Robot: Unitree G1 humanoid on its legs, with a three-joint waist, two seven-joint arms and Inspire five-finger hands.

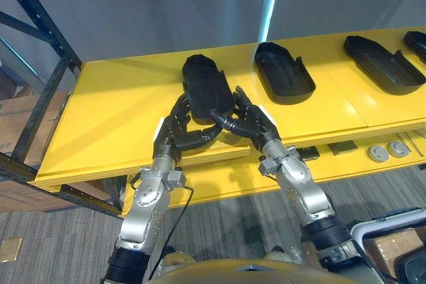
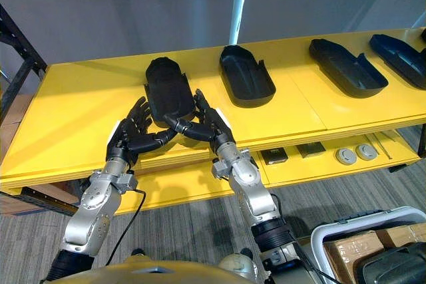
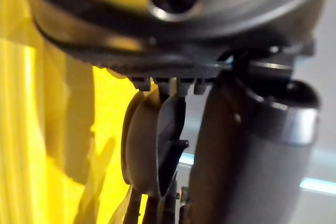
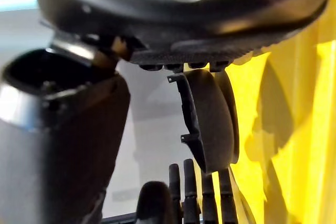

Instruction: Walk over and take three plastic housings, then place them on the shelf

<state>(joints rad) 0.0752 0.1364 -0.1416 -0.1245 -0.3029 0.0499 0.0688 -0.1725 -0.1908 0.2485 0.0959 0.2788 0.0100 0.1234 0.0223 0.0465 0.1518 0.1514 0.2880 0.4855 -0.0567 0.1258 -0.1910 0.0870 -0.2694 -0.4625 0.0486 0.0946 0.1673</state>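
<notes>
So, looks close to done: can see other black plastic housings [image 1: 283, 71] already lying open side up on the yellow shelf board [image 1: 113, 111], out toward 2 o'clock. Got the black elongated plastic housing [image 1: 206, 91] at 12, on or just over the board, squeezed between left hand [image 1: 174, 128] and right hand [image 1: 256, 124] with fingers flat along its sides and thumbs meeting at its near end. Runs 6 to 12, with the far end leaning toward 11. Probably just needs releasing.

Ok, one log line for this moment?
left hand: open, against housing | right hand: open, opposite side | housing: at yellow shelf, resting or lifted unclear | other housings: to its right
</notes>
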